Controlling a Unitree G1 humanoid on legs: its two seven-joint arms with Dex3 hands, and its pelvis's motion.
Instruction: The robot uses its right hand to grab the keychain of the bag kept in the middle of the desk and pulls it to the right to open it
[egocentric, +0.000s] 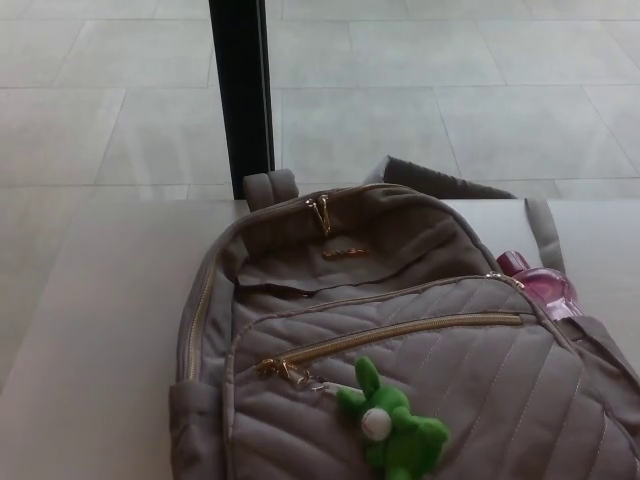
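Plainly, neither the robot's left hand nor its right hand shows anywhere in the head view, so nothing can be said of their fingers.

A grey-brown quilted bag (400, 350) fills the lower middle and lower right of the frame, lying on a pale table (90, 340) with its front face up. Across that face a gold front-pocket zipper (400, 333) runs at a slant, from lower left up toward the right; it looks closed, its pull (285, 372) sitting at the left end. From that pull hangs the keychain, a green plush toy (395, 425) with a white round patch, resting on the quilted fabric near the bottom edge of the frame.

Higher up, a pair of gold pulls (320, 213) sits at the top of the bag, just below its carry loop (270, 188). At the right side a pink bottle (540, 283) pokes from a side pocket. Behind the bag, a black post (240, 90) stands against the tiled floor (450, 100) in the upper part of the frame.
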